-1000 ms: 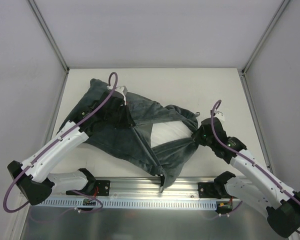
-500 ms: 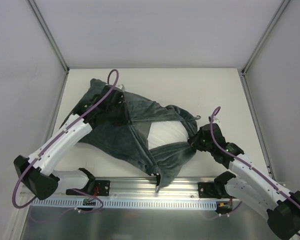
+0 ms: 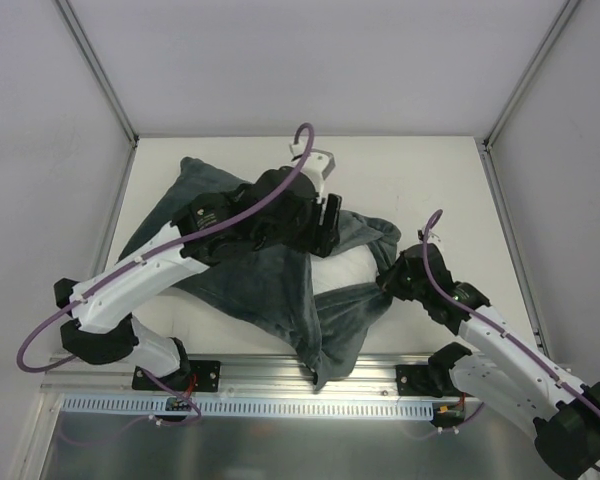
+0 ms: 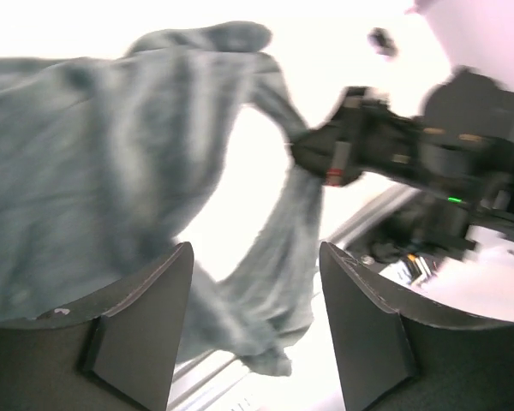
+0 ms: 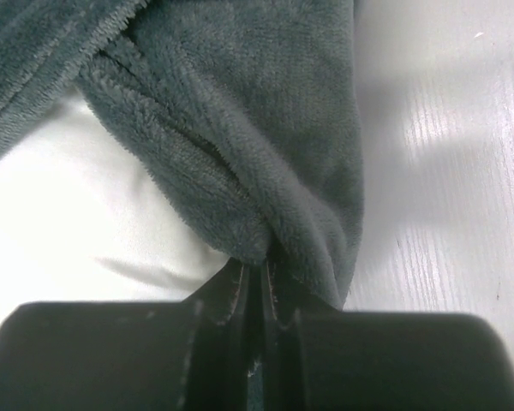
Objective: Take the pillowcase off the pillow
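Observation:
The dark grey-teal plush pillowcase [image 3: 245,290] lies crumpled across the table, and a patch of the white pillow [image 3: 342,270] shows through its opening. My left gripper [image 3: 328,215] hovers over the cover's upper middle. Its jaws stand open with nothing between them [image 4: 253,282], and the pillowcase [image 4: 111,171] hangs blurred beyond them. My right gripper [image 3: 390,283] is shut on a twisted bunch of the pillowcase [image 5: 240,128] at the cover's right end. Its closed fingertips [image 5: 255,265] pinch the plush right beside the pillow [image 5: 51,197].
A metal rail [image 3: 280,382] runs along the near edge under the hanging tip of the cover. The white tabletop [image 3: 430,180] shows behind and to the right. Grey walls and slanted frame posts [image 3: 100,75] enclose the table.
My left gripper let go of the pillowcase at the left, opened, and swung right over the middle of the cover. The right gripper kept its hold and shifted slightly toward the near edge.

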`<state>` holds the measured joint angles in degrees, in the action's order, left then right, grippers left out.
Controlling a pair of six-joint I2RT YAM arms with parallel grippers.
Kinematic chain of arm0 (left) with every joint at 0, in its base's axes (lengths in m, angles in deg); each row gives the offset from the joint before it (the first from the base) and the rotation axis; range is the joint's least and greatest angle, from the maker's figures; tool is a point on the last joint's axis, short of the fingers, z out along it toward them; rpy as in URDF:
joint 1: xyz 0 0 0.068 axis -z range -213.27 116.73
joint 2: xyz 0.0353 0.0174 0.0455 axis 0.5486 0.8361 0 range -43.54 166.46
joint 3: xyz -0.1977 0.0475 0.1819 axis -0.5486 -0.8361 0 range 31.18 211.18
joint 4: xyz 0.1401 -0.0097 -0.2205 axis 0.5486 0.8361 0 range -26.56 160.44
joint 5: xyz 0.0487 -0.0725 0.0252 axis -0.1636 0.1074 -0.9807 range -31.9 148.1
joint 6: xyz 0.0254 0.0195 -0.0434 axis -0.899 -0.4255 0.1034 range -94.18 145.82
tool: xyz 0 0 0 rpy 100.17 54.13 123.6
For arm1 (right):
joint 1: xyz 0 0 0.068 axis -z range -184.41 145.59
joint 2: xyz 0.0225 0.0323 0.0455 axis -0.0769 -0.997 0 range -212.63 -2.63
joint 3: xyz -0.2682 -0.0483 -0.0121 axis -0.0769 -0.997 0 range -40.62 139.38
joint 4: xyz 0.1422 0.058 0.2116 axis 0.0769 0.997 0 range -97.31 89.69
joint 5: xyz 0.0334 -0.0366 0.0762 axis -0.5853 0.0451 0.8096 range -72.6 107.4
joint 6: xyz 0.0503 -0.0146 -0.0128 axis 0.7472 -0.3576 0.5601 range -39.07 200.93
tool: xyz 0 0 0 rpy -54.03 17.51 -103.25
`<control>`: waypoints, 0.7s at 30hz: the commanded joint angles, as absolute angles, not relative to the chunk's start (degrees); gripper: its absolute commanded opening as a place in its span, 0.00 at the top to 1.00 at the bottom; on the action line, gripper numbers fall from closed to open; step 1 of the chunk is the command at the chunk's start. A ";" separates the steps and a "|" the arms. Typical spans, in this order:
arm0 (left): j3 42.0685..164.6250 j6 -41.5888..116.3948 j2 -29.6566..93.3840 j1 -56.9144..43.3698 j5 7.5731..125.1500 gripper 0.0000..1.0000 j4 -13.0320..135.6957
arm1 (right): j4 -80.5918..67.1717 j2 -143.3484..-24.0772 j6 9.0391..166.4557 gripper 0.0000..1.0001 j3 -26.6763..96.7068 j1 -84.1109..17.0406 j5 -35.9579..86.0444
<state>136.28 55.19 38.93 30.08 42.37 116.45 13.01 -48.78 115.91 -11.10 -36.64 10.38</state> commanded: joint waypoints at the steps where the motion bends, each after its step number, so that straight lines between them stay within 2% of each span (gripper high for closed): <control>1: 140.77 53.06 46.78 33.43 42.00 0.40 117.31 | 14.66 -48.42 116.62 0.99 -8.63 -36.93 10.46; 4: 143.93 54.38 52.32 34.22 48.06 0.41 117.22 | 15.63 -46.94 116.70 0.99 -8.71 -36.93 10.20; 12: 146.31 59.31 62.53 34.14 50.11 0.43 117.31 | 20.90 -40.08 116.09 0.99 -9.94 -36.93 8.09; 15: 146.14 60.01 65.17 32.56 49.05 0.37 117.40 | 22.31 -37.71 116.44 0.99 -10.73 -36.93 7.65; 19: 145.61 60.63 68.60 30.71 46.24 0.19 118.71 | 23.45 -35.68 116.88 0.99 -11.44 -36.93 7.56; 20: 145.79 60.54 69.30 30.71 45.63 0.10 119.07 | 23.63 -35.42 116.97 0.99 -11.44 -36.93 7.65; 21: 145.96 60.54 70.53 30.71 44.66 0.06 119.51 | 24.07 -35.33 116.97 0.99 -11.53 -36.93 7.65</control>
